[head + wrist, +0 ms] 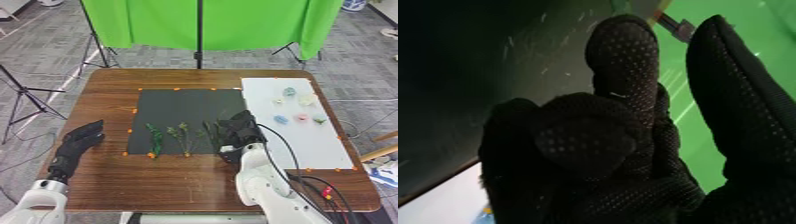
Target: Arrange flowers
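Observation:
In the head view, my right hand point(238, 131) is over the right edge of the dark mat point(178, 107), beside slender green stems point(211, 131). Two more green sprigs stand apart on the mat, a leafy one point(155, 137) and a branching one point(185, 136). Small flower heads lie on the white sheet: blue point(281, 119), pink point(302, 118), pale point(306, 100) and blue-green point(289, 91). My left hand point(78, 142) is open over the table's left side. In the right wrist view, my right hand point(624, 65) is nearly closed, some fingers bent, its thumb apart.
The white sheet point(311, 155) lies to the right of the dark mat on the brown table point(187, 187). Orange tape marks the mat's edges. Black cables run along my right arm. A green backdrop point(151, 25) and its stands are behind the table.

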### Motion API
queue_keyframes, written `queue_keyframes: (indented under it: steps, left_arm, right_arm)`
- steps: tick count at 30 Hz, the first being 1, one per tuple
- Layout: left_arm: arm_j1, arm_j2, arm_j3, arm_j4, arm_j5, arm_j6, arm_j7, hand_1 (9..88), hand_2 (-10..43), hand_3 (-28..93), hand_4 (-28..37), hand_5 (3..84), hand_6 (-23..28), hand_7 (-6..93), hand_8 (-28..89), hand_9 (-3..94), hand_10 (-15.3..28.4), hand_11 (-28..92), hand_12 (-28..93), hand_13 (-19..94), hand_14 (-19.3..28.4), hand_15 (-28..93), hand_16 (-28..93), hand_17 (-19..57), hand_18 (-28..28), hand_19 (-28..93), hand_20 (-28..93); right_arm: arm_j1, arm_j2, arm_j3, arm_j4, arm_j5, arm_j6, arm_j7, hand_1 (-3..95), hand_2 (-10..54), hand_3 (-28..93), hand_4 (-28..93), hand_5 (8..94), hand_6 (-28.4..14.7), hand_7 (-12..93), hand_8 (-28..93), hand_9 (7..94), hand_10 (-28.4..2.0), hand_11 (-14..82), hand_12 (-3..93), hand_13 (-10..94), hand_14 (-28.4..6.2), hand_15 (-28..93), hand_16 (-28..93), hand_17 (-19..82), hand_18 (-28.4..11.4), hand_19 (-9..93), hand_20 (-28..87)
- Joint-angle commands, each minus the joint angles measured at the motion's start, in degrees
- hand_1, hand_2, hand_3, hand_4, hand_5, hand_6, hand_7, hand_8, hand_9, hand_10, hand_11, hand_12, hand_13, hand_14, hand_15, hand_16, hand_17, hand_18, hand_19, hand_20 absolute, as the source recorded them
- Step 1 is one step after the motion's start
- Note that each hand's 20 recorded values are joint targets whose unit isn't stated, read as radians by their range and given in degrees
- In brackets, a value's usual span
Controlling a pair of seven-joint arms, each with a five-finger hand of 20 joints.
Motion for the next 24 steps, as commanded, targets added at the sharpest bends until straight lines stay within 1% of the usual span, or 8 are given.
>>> queue_keyframes:
  steps: [1,3,7,11,13,17,19,24]
  left_arm:
    - [0.6,-0.47,-0.19,-0.04,0.4,-0.84,-1.06,35.6,-3.2,63,-13.9,39.7,5.0,11.5,-6,33.1,11.5,16,11,33,16.6,19,-1,11.2,14.4,17,22]
    - [0.3,-0.58,0.03,0.03,0.4,-0.95,-1.09,35.6,-3.2,63,-14.0,39.7,4.9,11.5,-6,33.0,11.5,16,11,33,16.5,19,0,11.2,14.4,17,22]
    - [0.2,-0.54,0.08,-0.01,0.73,-1.2,-1.0,35.6,-3.2,63,-14.0,39.7,5.0,11.6,-6,33.1,11.5,16,11,33,16.6,19,-1,11.2,14.4,17,22]
    - [0.3,-0.41,-0.14,-0.09,0.64,-1.08,-1.07,35.6,-3.2,63,-14.0,39.7,5.0,11.5,-6,33.1,11.5,16,11,33,16.6,19,-1,11.2,14.4,17,22]
    - [0.6,-0.49,-0.3,-0.21,0.62,-0.99,-1.06,35.6,-3.1,63,-13.9,39.8,5.0,11.5,-6,33.1,11.6,16,11,33,16.6,19,-1,11.2,14.4,17,22]
    - [0.8,-0.46,-0.4,-0.25,0.58,-1.11,-1.25,35.6,-3.2,63,-13.9,39.8,5.0,11.5,-6,33.1,11.6,16,11,33,16.6,19,-1,11.2,14.4,17,22]
    - [0.7,-0.38,-0.43,-0.31,0.64,-1.17,-1.2,35.6,-3.2,63,-13.9,39.8,5.0,11.5,-6,33.1,11.6,16,11,33,16.7,19,-1,11.2,14.4,17,22]
    - [0.8,-0.48,-0.58,-0.37,0.61,-0.8,-0.87,35.5,-3.3,63,-13.9,39.9,4.9,11.6,-6,33.4,11.7,16,11,33,16.6,19,-1,11.1,14.4,17,22]
  right_arm:
    - [-2.5,2.7,-0.1,-4.6,-1.0,-1.7,-9.7,35.9,-8.1,66,-6,75.9,-5.8,36,-4,91.2,-11.9,38.9,24.5,94,-1.6,59,23,74,-7.9,92,36]
    - [-3.1,3.1,0.1,-6.3,-1.8,-2.5,-10.7,31.4,-4.7,67,-7,76.0,-5.3,35,-10,91.0,-11.7,34.5,23.6,94,-2.1,58,25,72,-9.2,93,39]
    - [-3.6,5.5,3.4,-9.8,-4.2,-2.8,-11.4,30.2,-1.8,66,-8,72.6,-4.5,24,-8,85.7,-13.8,25.3,23.5,94,-3.0,52,32,67,-11.7,93,44]
    - [-4.8,10.4,10.3,-14.4,-11.8,-5.2,-7.7,29.2,-3.0,66,-8,66.1,-4.1,19,-7,77.4,-15.8,21.2,22.5,89,-4.8,52,36,62,-13.5,93,48]
    - [-5.8,12.8,13.9,-15.8,-15.2,-7.5,-4.7,28.8,-5.3,66,-8,61.5,-4.1,16,-7,69.7,-17.1,17.1,21.5,84,-6.4,55,36,59,-14.7,93,49]
    - [-8.0,17.0,19.2,-15.3,-17.3,-12.7,-0.5,27.2,-9.3,64,-9,56.8,-3.8,12,-6,62.0,-19.0,13.1,21.8,78,-8.9,59,35,55,-16.8,93,49]
    - [-8.7,18.6,20.8,-14.4,-16.8,-17.1,1.2,25.4,-9.5,62,-10,54.6,-3.4,10,-6,60.2,-19.9,11.6,22.1,76,-10.6,59,34,53,-18.1,93,49]
    - [-7.4,20.4,19.6,-10.1,-14.5,-22.2,1.6,24.9,-9.5,61,-10,52.1,-3.2,8,-5,59.1,-20.4,10.5,21.9,74,-11.8,60,34,52,-19.1,93,48]
